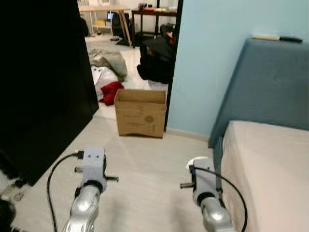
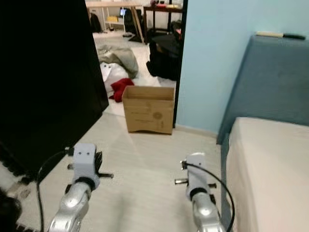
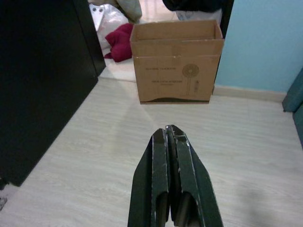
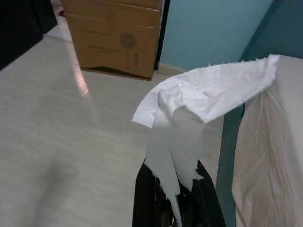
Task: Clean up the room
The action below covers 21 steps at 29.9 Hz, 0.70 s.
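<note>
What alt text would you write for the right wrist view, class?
The right pincer is shut on a torn white paper tissue above a pale wood-look floor. A brown cardboard box stands ahead by a light blue wall; a cream-covered mattress lies alongside.

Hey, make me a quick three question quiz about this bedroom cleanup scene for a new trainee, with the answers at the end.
1. True or false: the left gripper is carrying something.
2. What is the right gripper shut on? A) a red cloth B) a piece of white tissue paper C) a black cable
3. Fill in the blank: on the floor ahead, at the doorway, stands an open ______.

Key
1. False: its fingers are shut together with nothing between them.
2. B: the white tissue paper sticks up out of its fingers.
3. Cardboard box, next to the light blue wall, with a red cloth lying behind it.
</note>
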Available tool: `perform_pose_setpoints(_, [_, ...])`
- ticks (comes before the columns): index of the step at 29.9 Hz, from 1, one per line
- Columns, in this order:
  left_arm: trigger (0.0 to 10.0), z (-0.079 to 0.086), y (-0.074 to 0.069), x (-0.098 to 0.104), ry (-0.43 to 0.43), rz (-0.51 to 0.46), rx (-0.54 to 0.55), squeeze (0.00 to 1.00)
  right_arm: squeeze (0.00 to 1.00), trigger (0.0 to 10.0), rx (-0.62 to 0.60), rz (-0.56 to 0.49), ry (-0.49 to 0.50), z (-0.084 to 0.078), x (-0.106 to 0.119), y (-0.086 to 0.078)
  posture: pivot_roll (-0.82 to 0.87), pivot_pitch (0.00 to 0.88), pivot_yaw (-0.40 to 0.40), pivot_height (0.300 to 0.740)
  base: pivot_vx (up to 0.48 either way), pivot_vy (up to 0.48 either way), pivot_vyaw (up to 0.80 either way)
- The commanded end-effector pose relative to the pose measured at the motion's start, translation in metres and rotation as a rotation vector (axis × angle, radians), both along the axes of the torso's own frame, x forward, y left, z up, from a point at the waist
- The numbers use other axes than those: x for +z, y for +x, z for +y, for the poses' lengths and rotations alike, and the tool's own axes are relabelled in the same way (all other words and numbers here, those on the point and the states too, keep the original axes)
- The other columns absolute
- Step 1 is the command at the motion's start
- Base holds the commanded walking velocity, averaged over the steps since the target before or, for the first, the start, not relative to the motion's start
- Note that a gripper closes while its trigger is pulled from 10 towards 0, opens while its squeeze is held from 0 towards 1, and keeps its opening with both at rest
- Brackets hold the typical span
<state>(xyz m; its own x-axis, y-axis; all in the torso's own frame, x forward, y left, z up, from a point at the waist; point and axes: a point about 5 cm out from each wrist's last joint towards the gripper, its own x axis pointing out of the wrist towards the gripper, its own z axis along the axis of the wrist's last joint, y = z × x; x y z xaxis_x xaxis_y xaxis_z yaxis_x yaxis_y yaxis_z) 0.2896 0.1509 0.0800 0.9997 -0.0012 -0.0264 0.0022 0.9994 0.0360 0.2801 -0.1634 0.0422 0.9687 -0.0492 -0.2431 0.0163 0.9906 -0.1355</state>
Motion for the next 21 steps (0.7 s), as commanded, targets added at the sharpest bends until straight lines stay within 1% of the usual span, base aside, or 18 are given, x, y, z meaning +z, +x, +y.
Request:
perform_pose_setpoints(1, [10.0,-0.0043,0.0002,-0.0007,0.001,0.002,-0.017,0.00,0.00,10.0,-0.031,0.008,0.012,-0.0063,-0.0026,-0.0021,0.01,0.043,0.023,0.740,0.364,0.000,0.00])
perform_pose_setpoints(21, [10.0,-0.0044,0.0013,0.0011,0.005,-0.004,-0.025,0.00,0.00,10.0,-0.042,0.007,0.015,-0.0071,-0.0024,-0.0010,0.01,0.043,0.022,0.740,0.358,0.000,0.00])
